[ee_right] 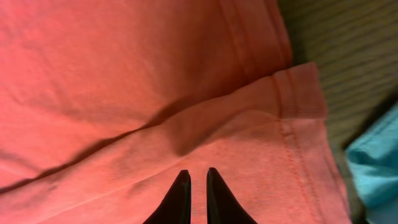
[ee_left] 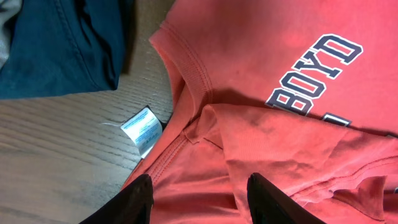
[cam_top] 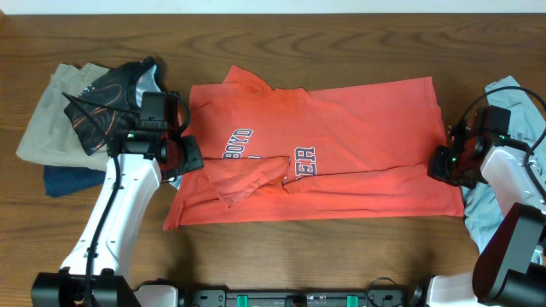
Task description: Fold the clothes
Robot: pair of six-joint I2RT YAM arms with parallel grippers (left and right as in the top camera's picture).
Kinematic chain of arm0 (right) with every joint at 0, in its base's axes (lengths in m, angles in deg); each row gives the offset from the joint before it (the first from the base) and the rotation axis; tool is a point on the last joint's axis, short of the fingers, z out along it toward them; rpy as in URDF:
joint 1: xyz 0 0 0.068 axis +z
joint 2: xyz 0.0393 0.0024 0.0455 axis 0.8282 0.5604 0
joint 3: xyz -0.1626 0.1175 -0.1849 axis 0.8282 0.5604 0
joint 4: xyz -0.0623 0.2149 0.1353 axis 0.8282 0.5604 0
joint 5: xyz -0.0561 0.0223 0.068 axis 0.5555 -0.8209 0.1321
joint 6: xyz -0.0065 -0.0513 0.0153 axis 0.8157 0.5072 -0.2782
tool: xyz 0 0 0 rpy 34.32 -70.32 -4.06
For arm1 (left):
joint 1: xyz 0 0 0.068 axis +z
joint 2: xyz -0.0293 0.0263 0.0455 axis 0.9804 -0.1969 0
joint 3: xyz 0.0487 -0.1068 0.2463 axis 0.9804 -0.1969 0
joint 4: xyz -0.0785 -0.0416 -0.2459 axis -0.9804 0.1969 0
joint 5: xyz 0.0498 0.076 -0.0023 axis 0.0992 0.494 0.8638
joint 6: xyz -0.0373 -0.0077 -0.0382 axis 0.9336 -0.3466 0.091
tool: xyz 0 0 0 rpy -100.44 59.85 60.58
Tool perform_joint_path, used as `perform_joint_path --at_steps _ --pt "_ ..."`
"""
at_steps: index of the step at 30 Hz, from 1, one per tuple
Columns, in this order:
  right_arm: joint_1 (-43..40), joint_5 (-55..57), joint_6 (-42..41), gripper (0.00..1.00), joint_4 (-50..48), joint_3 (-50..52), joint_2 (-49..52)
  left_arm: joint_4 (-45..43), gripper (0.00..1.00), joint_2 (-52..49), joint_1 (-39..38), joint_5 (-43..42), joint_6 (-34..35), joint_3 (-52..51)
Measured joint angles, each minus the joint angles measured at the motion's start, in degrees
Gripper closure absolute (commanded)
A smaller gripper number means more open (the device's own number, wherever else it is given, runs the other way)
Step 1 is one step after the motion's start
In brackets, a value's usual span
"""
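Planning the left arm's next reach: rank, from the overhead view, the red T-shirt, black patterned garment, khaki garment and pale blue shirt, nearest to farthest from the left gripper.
1. Red T-shirt, directly under the left gripper.
2. Black patterned garment, just to its left.
3. Khaki garment, farther left.
4. Pale blue shirt, far right edge.

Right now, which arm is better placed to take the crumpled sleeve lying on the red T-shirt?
Left. The left hand stands open over the collar side of the T-shirt, beside the crumpled sleeve. The right hand is shut at the opposite hem, far from it.
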Motion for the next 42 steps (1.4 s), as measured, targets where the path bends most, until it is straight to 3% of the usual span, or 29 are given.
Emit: perform_joint_path --at_steps 9,21,24,35,39,42 --pt "0.00 2.67 0.00 0.89 -4.39 1.36 0.00 0.11 0.49 0.00 0.00 0.00 0.02 0.00" --pt "-0.02 3.04 -2.45 0.84 -24.57 4.07 0.04 0.09 0.49 0.00 0.00 -0.02 0.02 0.00" --pt "-0.02 3.04 -2.73 0.85 -23.96 4.04 0.04 -0.42 0.49 0.00 0.00 0.00 -0.09 0.00" --pt "0.00 -0.33 -2.71 0.67 -11.21 -1.66 -6.56 -12.85 0.49 -0.94 -1.01 -0.22 -6.29 1.27" --pt "0.00 -5.51 -1.70 0.51 -7.76 -5.31 -13.14 -17.62 0.48 -6.25 -1.25 -0.20 -7.34 4.74" --pt "0.00 -9.09 -1.51 0.49 -4.52 -5.64 -16.31 -18.43 0.49 -12.50 -1.25 -0.20 -7.58 9.16"
